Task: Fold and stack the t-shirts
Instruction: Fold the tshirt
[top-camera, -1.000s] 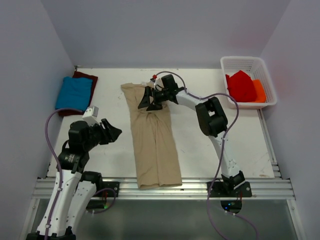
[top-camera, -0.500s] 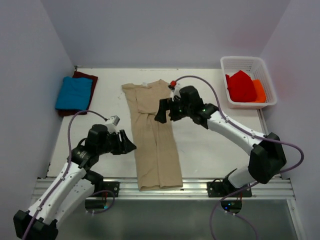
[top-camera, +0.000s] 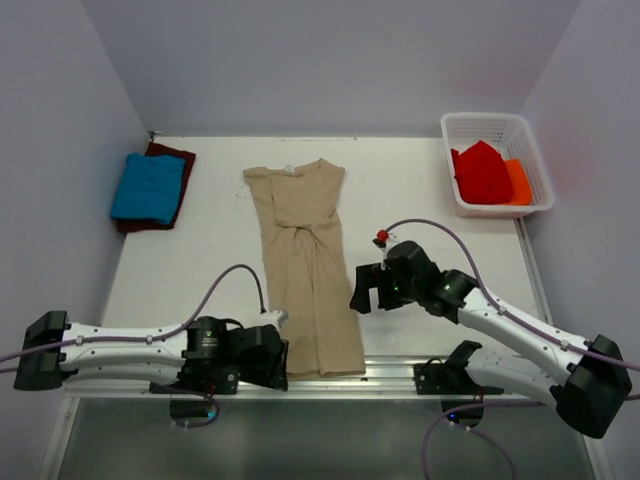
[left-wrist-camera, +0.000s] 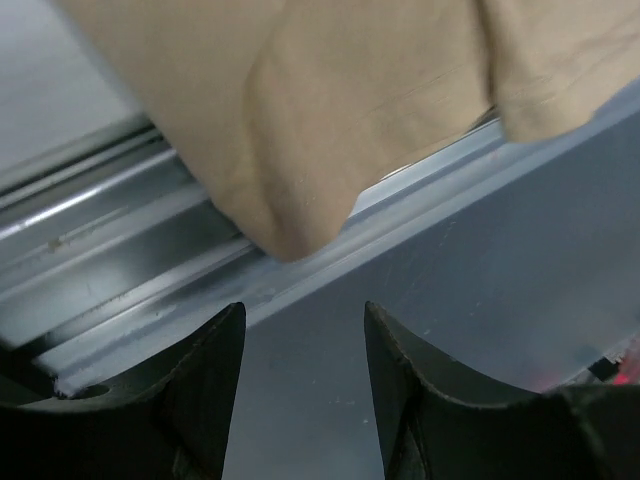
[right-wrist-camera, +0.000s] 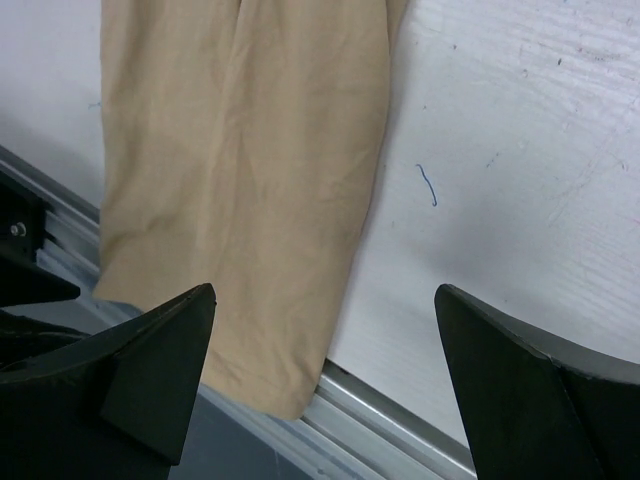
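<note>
On the white table (top-camera: 420, 190), down its middle, lies the tan t-shirt (top-camera: 305, 270). Its long axis runs from near to far. The collar points to the far wall and the hem to the near edge. It is folded lengthwise into a narrow strip with the sleeves turned in, and creases gather across it about a third of the way down from the collar. The hem hangs over the near edge onto the metal rail (top-camera: 400, 372); the left wrist view shows one rounded corner of the cloth (left-wrist-camera: 330, 100) drooping across that rail (left-wrist-camera: 120, 250).

In the far left corner the blue t-shirt (top-camera: 148, 187) sits folded on top of the maroon t-shirt (top-camera: 185, 160), which shows only along the far, right and near sides.

In the far right corner a white basket (top-camera: 490, 130) holds a red cloth (top-camera: 482, 172) and an orange cloth (top-camera: 518, 182).

The right gripper (top-camera: 365, 290) hangs just right of the tan shirt's near half, its jaws spread wide and empty. The left gripper (top-camera: 268, 358) lies low at the shirt's near left corner, jaws parted with nothing between them, the hem just ahead of the fingertips (left-wrist-camera: 205, 385).
</note>
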